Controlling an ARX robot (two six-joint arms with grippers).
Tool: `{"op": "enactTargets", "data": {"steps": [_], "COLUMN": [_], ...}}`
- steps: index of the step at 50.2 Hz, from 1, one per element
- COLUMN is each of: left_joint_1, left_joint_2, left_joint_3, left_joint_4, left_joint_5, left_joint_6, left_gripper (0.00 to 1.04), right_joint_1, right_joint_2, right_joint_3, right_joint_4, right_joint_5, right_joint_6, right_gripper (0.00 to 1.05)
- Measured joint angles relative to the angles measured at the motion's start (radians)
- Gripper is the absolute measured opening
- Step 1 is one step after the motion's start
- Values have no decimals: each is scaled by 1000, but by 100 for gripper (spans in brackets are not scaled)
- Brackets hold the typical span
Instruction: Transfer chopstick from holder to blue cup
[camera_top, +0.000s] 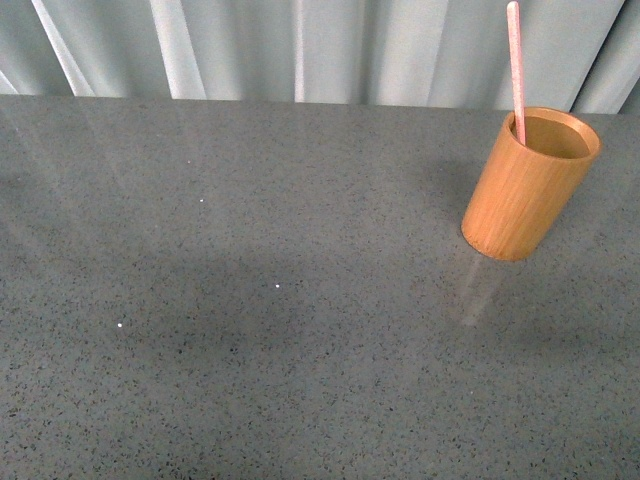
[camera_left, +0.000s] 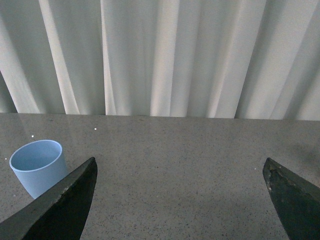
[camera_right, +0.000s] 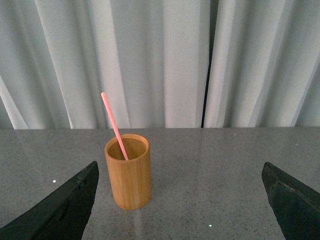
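Smooth wooden holder (camera_top: 527, 187) on glossy speckled stone table (camera_top: 250, 330).

Open counter (camera_top: 250, 300) left of holder (camera_top: 525, 190); chopstick (camera_top: 516, 60) protrudes

All three views are lit softly and evenly, and the pale curtain (camera_top: 330, 50) is rendered brightest, with gentle shading in its folds. Across the middle of the grey table (camera_top: 300, 420) in the front view a broad, faint shadow is seen, and a few tiny glints are caught in the surface. A dim reflection is thrown just below the base of the holder (camera_top: 520, 195). In the wrist views the left fingers (camera_left: 62, 205) and right fingers (camera_right: 62, 207) are shown dark and slightly soft-edged.
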Motion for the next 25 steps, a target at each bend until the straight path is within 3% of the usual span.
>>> {"op": "enactTargets", "data": {"steps": [25], "left_joint_1": [0], "left_joint_2": [0], "left_joint_3": [0], "left_joint_4": [0], "left_joint_5": [0], "left_joint_6": [0], "left_gripper": [98], "right_joint_1": [0], "right_joint_2": [0], "right_joint_3": [0], "right_joint_4": [0], "right_joint_5": [0], "right_joint_6": [0], "right_gripper": [95]}}
